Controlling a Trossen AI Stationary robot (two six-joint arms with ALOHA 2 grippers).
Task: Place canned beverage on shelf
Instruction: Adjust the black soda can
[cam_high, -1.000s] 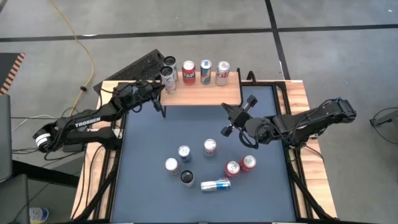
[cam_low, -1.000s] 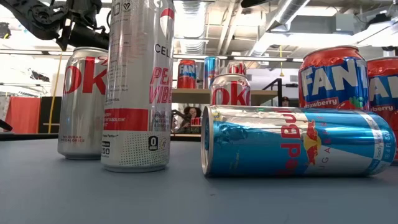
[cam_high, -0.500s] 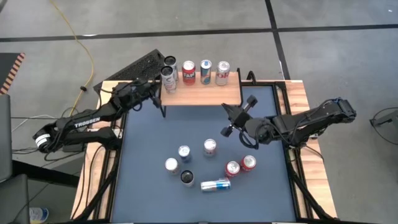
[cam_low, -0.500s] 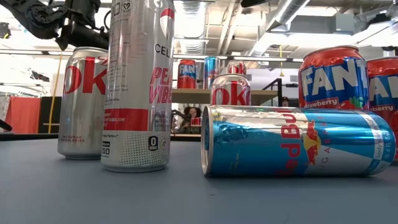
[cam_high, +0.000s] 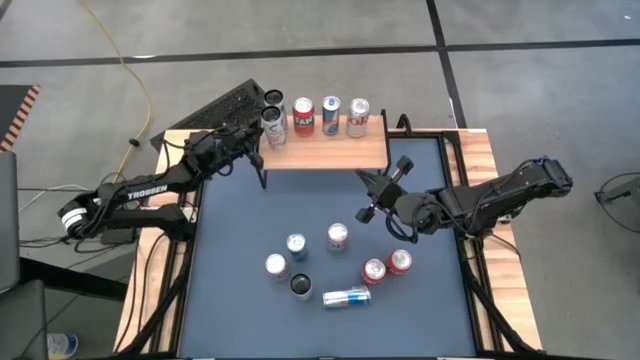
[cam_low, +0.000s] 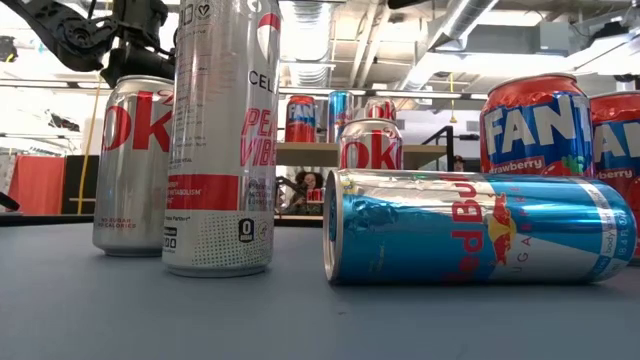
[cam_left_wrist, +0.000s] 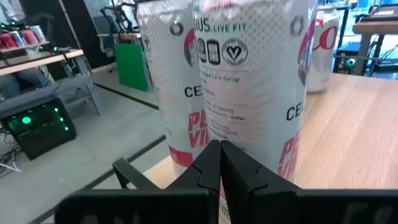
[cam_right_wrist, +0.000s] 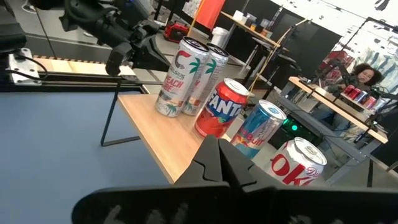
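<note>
The shelf (cam_high: 330, 150), a light-wood top on thin black legs, stands at the table's far edge. On it stand two tall silver cans (cam_high: 272, 122), a red Fanta can (cam_high: 303, 117), a blue can (cam_high: 331, 114) and a Coke can (cam_high: 358, 117). My left gripper (cam_high: 254, 150) is shut and level at the shelf's left end, right in front of the nearer tall can (cam_left_wrist: 249, 81). My right gripper (cam_high: 372, 192) hovers shut over the mat, near the shelf's right end, holding nothing. My left gripper's shut fingertips (cam_left_wrist: 219, 152) point level at the lower side of the nearer tall can (cam_left_wrist: 236, 134), which stands upright on the shelf top. The fingers hide the spot, so I cannot tell whether they touch it.
Several cans stand on the dark mat (cam_high: 230, 300): silver ones (cam_high: 296, 244), (cam_high: 338, 236), (cam_high: 276, 265), a dark-topped tall one (cam_high: 301, 285) and two red ones (cam_high: 374, 270), (cam_high: 400, 262). A blue can (cam_high: 347, 297) lies on its side. A black case sits behind the table.
My left gripper has turned a little at the shelf's left end, its shut tips swinging toward the far edge and the tall cans. The nearer tall can has shifted a little; the other cans on the shelf stand as before.
</note>
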